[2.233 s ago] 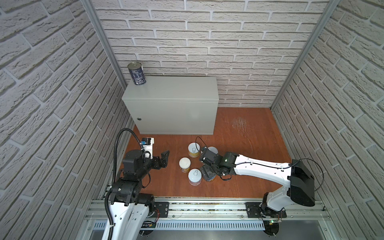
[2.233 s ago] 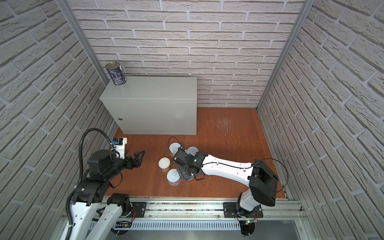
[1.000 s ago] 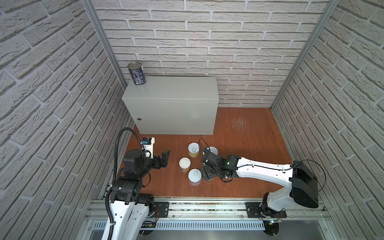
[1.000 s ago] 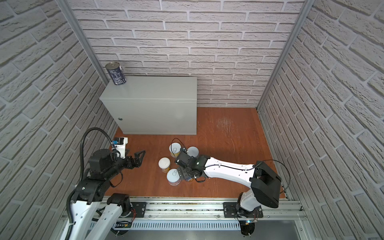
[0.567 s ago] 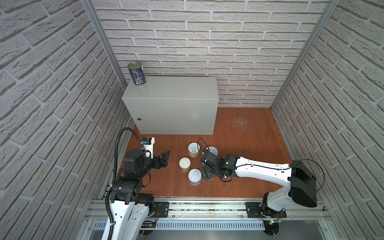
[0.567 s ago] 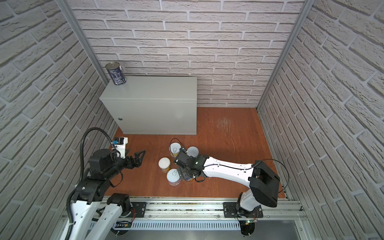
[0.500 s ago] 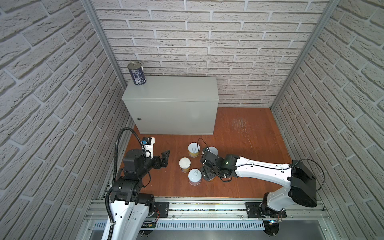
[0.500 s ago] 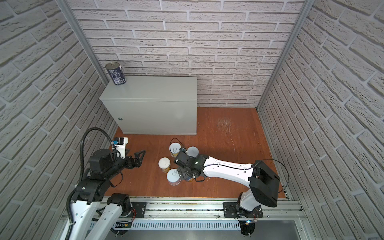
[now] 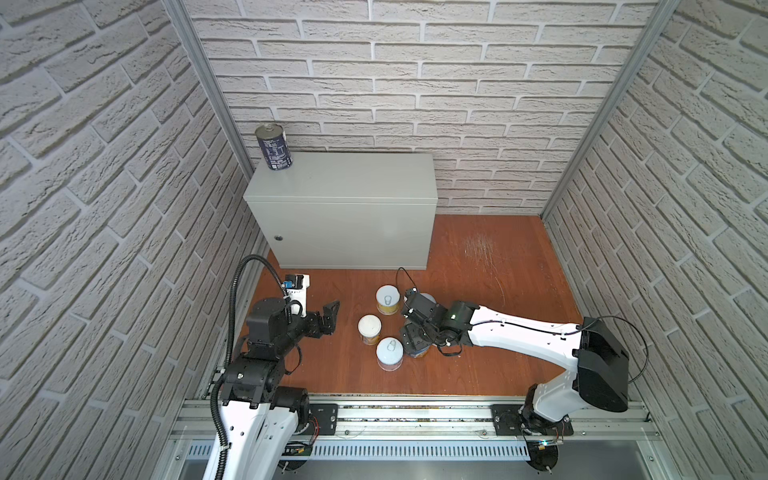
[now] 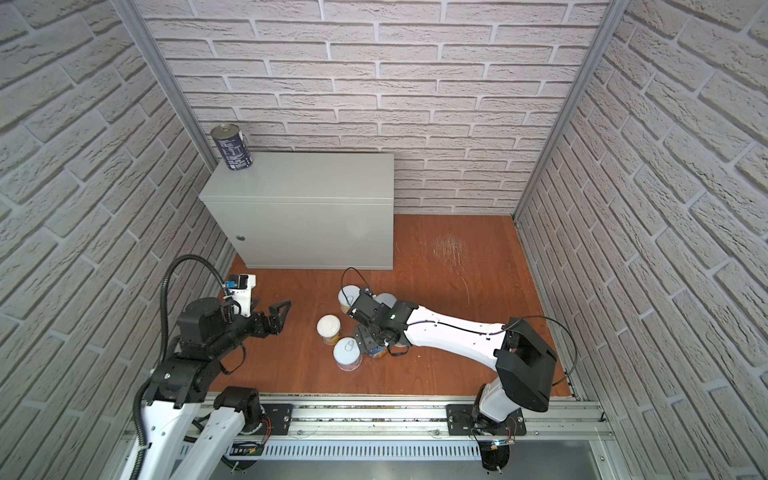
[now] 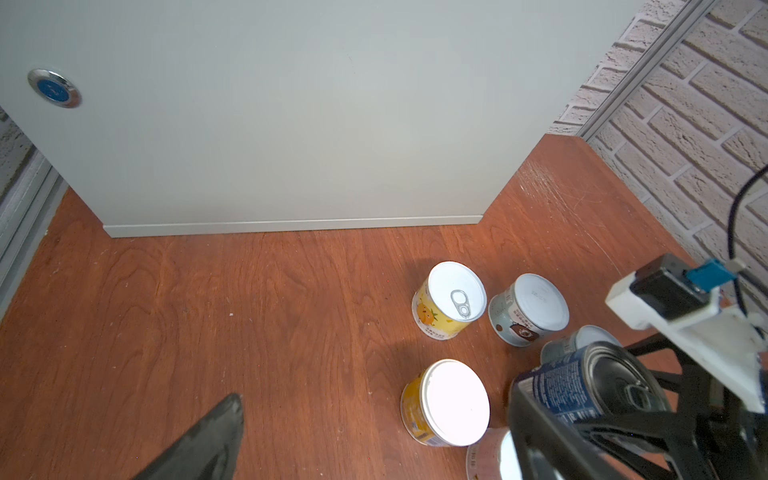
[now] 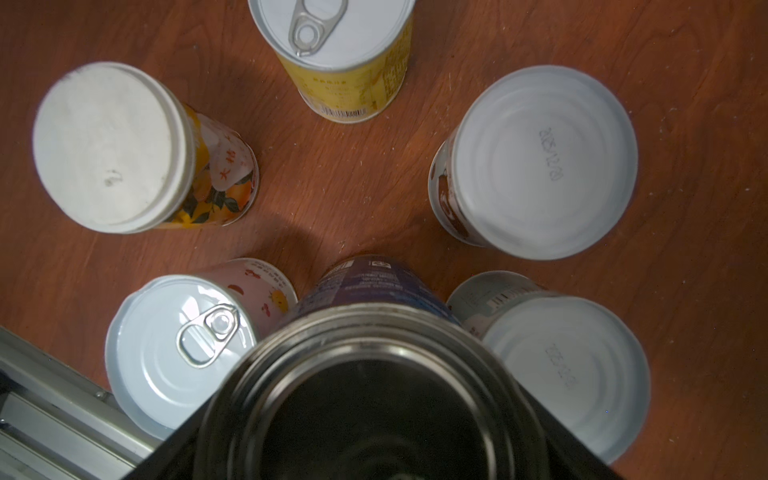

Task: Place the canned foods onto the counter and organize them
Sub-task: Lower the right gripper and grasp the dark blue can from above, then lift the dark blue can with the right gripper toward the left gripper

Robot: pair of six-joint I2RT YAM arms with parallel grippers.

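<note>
A dark-blue can (image 9: 274, 147) stands on the back-left corner of the grey desk (image 9: 353, 178). On the wooden floor (image 9: 478, 270), the right gripper (image 9: 415, 338) has its jaws clasped around a second dark-blue can (image 11: 561, 386) among five white-lidded cans (image 9: 388, 296). The left gripper (image 9: 331, 318) hovers nearby, jaws wide and empty.

Not much is reading cleanly here. The orange-fruit can (image 12: 216, 178) is showing Chinese characters, looks like 大桔. Two white-lidded cans (image 12: 544, 162) (image 12: 565, 365) are carrying stamped digit rows, seemingly starting 2025. The yellow can (image 12: 353, 83) is wearing a barcode (image 12: 345, 112). The dark-blue can (image 12: 365, 286) is showing white print too small to read.
</note>
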